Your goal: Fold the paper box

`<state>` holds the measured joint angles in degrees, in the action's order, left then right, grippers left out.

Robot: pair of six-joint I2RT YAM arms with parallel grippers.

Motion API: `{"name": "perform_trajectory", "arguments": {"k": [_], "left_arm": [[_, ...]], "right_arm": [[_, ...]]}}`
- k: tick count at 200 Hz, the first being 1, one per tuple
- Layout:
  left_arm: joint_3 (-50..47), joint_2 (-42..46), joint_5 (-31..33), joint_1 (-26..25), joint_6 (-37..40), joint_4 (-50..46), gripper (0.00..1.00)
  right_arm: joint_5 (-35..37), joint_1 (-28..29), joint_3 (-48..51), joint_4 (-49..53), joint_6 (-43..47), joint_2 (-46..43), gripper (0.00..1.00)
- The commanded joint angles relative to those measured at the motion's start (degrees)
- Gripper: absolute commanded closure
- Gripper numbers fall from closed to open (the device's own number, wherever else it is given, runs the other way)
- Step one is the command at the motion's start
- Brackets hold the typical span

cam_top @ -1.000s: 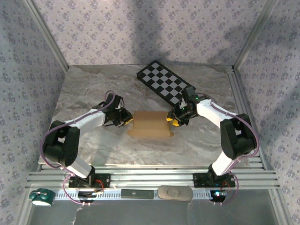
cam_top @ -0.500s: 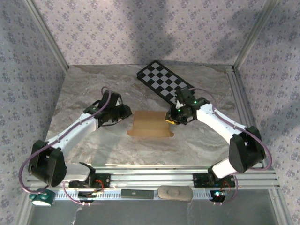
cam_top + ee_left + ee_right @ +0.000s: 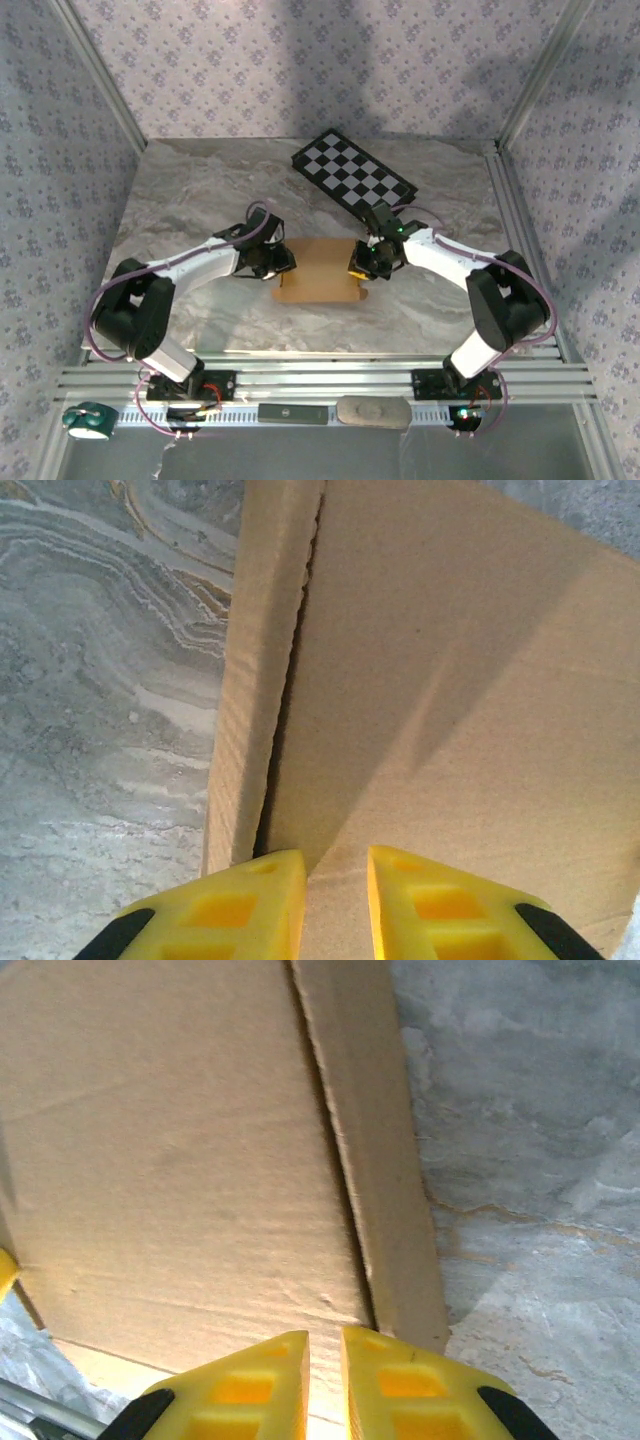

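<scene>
1. At mid-table, the tan-brown die-cut cardboard paper box (image 3: 318,272) lies on the grey marbled table (image 3: 190,200). It is near the flat black-and-white checkered board (image 3: 352,180) but apart from it.
2. Change over the last second: both arms have closed in on the box. The left gripper (image 3: 281,262) had swung out a touch and now sits at the box's left end. The right gripper (image 3: 361,262) has come in from the corner by the board to the right end.
3. From above, the box has hardly shifted. Less of it shows between the two heads, since they now cover its ends.
4. Left jaws are narrow, with a slim slit between the yellow fingers. They sit by the seam where a narrow side strip meets the main panel. I cannot tell whether any cardboard is nipped.
5. Right jaws have drawn in from wider to a bare sliver, over the matching seam on their side. I cannot tell whether they hold anything either.
6. My reading: both ends are being worked together, so the end folds are under way. The seams gape, so the box is not finished.
</scene>
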<state>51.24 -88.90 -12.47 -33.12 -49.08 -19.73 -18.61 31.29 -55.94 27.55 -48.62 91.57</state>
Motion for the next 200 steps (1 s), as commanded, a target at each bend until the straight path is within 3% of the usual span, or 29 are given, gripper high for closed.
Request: {"name": "perform_trajectory", "arguments": {"k": [1, 17, 47, 85, 110, 138, 200], "left_arm": [[-1.3, -0.1, 1.0, -0.3, 0.3, 0.5, 0.76], [-0.7, 2.7, 2.5, -0.3, 0.2, -1.2, 0.74], [1.5, 9.7, 7.4, -0.1, 1.7, -7.7, 0.61], [-1.9, 15.0, 6.0, 3.4, 5.4, -13.2, 0.56], [-5.5, 13.2, 0.3, 5.1, 7.1, -9.1, 0.51], [-5.7, 9.3, -0.8, 5.8, 8.0, -3.6, 0.50], [-4.6, -0.3, -7.2, 5.8, 6.5, 5.0, 0.51]], "right_arm": [[0.8, 0.1, 0.1, -1.2, -0.9, 0.1, 0.82], [1.8, 0.0, -0.5, -0.1, -0.6, -1.6, 0.80], [5.7, -0.5, -1.8, 4.4, 2.1, -6.2, 0.71], [10.8, -1.1, 2.0, 6.6, 10.1, -11.5, 0.56], [8.6, -0.9, 6.6, 3.6, 10.1, -11.4, 0.41], [4.8, -1.1, 8.2, -2.3, 10.5, -9.0, 0.30], [-1.6, -0.8, 6.6, -7.7, 9.7, -3.0, 0.28]]}}
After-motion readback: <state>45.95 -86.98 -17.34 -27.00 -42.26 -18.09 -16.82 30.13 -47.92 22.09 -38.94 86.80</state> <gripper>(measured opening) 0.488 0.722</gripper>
